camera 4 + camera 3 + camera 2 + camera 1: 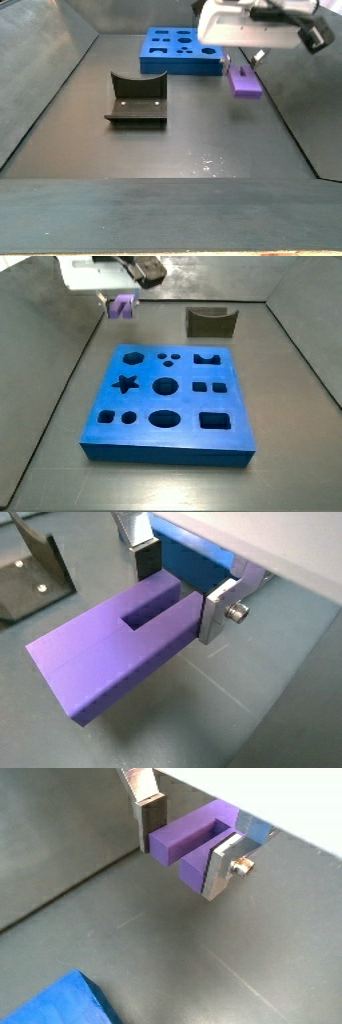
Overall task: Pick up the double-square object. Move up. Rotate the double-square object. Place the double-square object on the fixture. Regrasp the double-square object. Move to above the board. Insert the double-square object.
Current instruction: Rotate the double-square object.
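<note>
My gripper [187,846] is shut on the double-square object [195,840], a lilac block with a notch in it. The silver fingers [151,820] press its two sides. Another wrist view shows the block [118,654] sticking out long from between the fingers [221,607]. In both side views the gripper [122,294] [249,57] holds the block [123,306] [245,81] above the dark floor, beside a corner of the blue board [167,396] [181,50]. The dark fixture [210,322] [136,100] stands apart from the gripper and holds nothing.
Grey walls [40,326] enclose the dark floor on all sides. The board's corner shows in a wrist view [60,1003] and its side behind the jaws [201,562]. The fixture shows at the edge of a wrist view [34,577].
</note>
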Robot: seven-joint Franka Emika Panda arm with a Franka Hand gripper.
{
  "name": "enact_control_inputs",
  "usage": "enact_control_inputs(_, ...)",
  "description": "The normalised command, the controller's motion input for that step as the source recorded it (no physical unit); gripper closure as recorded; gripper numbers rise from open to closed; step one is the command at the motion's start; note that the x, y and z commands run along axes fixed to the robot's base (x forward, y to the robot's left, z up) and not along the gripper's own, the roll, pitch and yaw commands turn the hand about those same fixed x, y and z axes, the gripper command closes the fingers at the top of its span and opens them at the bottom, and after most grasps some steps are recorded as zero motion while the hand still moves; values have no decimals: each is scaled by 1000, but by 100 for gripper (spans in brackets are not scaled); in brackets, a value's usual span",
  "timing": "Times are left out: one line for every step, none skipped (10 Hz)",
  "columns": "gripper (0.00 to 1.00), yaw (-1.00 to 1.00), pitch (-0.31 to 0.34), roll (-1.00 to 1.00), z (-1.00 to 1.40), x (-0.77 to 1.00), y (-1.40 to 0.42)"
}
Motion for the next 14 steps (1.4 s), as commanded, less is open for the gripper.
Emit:
enact_control_inputs(100,0,0,0,0,390,1000)
enact_control_inputs(100,-5,-12,-1,-74,402,1000)
enact_control_inputs(100,-23,32,-11,-116,373,1000)
enact_control_inputs(100,-25,37,-21,-117,358,1000)
enact_control_inputs(100,-27,39,-35,-106,324,1000)
enact_control_inputs(100,-29,40,-58,-77,247,900)
enact_control_inputs(100,-30,47,-78,-59,169,727)
enact_control_inputs(100,-32,48,-97,-40,118,559)
enact_control_inputs(100,-37,52,-122,-32,84,345)
enact_control_inputs(100,-39,53,-140,-29,74,188)
enact_control_inputs(100,-1000,0,0,0,0,0)
enact_control_inputs(100,-1000,0,0,3,-11,-29)
enact_control_inputs(100,-1000,0,0,4,-11,-27)
enact_control_inputs(100,-1000,0,0,4,-13,-15)
